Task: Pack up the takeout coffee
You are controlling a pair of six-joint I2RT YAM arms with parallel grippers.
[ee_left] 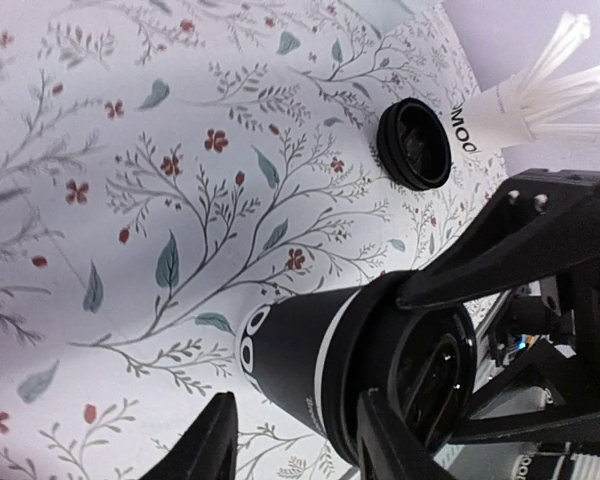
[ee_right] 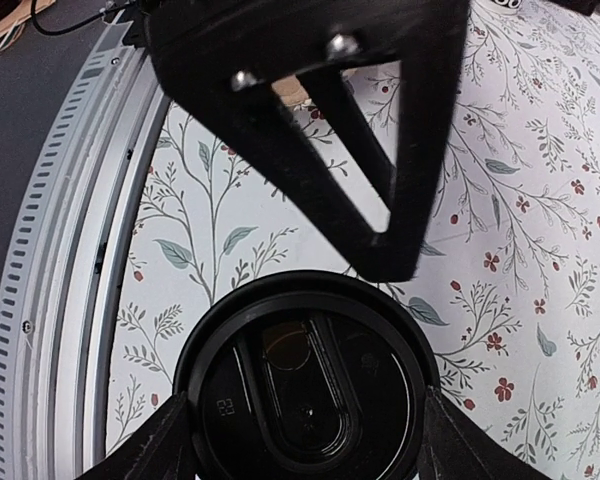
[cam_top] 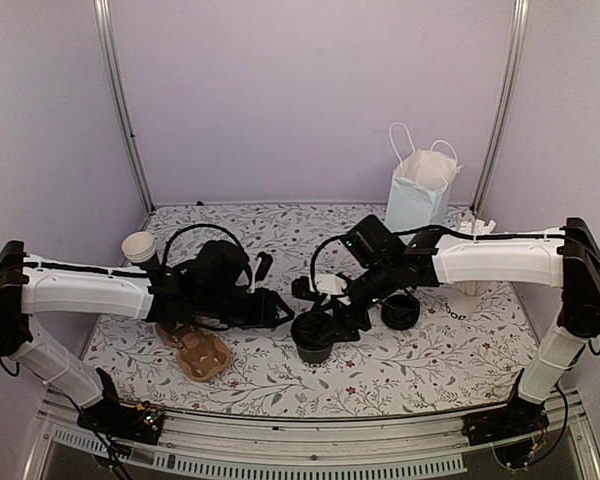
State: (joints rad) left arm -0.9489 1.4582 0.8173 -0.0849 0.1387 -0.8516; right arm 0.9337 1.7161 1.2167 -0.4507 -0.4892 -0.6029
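Observation:
The takeout coffee (cam_top: 312, 340) is a black cup with a black lid, standing on the flowered table near the middle. My right gripper (cam_top: 325, 325) comes down on it from above. In the right wrist view its two fingertips are on either side of the lid's rim (ee_right: 300, 370), but my right gripper (ee_right: 305, 440) is open, not shut on the lid. My left gripper (cam_top: 277, 305) sits just left of the cup. In the left wrist view the left gripper (ee_left: 295, 445) is open beside the cup's dark wall (ee_left: 290, 350), one finger overlapping the lid.
A loose black lid (cam_top: 400, 312) (ee_left: 413, 145) lies right of the cup. The pale-blue paper bag (cam_top: 415, 200) stands at the back right. A white cup of stirrers (ee_left: 490, 120) is near the lid. A brown cardboard carrier (cam_top: 198, 352) and another white cup (cam_top: 139, 247) are at the left.

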